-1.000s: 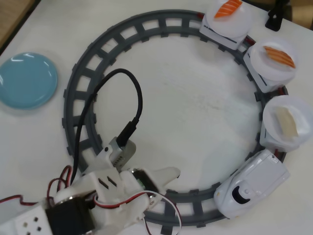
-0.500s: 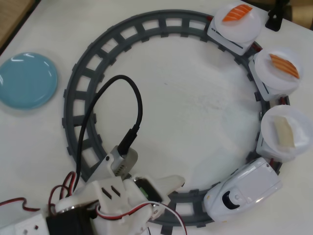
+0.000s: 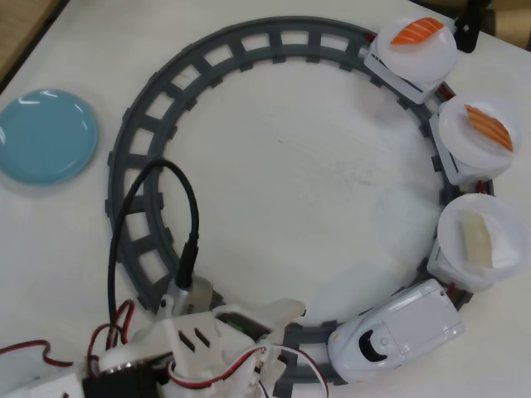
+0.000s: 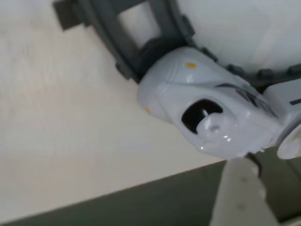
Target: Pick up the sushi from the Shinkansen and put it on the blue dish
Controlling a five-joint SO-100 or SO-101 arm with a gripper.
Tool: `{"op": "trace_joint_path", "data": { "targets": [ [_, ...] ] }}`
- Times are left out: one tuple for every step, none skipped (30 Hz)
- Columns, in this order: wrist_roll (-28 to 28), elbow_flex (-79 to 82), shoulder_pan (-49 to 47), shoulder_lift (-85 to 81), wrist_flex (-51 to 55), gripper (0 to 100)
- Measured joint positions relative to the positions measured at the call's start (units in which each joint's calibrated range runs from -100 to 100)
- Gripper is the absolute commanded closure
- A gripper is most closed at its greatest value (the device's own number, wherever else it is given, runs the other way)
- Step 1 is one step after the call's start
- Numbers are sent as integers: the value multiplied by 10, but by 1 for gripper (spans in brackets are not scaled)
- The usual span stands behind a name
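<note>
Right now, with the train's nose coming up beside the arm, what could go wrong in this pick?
The Shinkansen sits close to the arm on the track; if it rolls on, it could bump the arm. The plain white sushi lies loose on its plate, beside two orange-topped pieces, so a wrong pick or a knock-off seems possible. The blue dish is across the loop.

I am working over a white table (image 3: pixel 274 191) — its top is lying pale and matte, showing faint scuffs near the middle. Even, soft light is falling across it, throwing hardly any shadow. At the top left of the overhead view a strip of wooden floor (image 3: pixel 21 29) is showing past the table's edge. In my wrist view the tabletop is looking cream and blurred — its edge is cutting across the lower part, with dark grey floor (image 4: pixel 155 202) lying beyond it.
</note>
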Motion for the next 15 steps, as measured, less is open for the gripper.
{"op": "trace_joint_path", "data": {
  "targets": [
    [15, 0, 6, 0, 0, 77],
    [29, 0, 11, 0, 0, 77],
    [43, 0, 15, 0, 0, 77],
    [58, 0, 19, 0, 0, 77],
    [72, 0, 23, 0, 0, 77],
    [86, 0, 26, 0, 0, 77],
    [103, 3, 29, 0, 0, 77],
    [118, 8, 29, 0, 0, 77],
    [133, 16, 30, 0, 0, 77],
    [149, 25, 30, 0, 0, 77],
    [164, 30, 31, 0, 0, 77],
    [181, 32, 32, 0, 0, 77],
    [199, 33, 33, 0, 0, 77],
    [216, 33, 34, 0, 0, 77],
    [230, 33, 34, 0, 0, 77]
  ]
}}
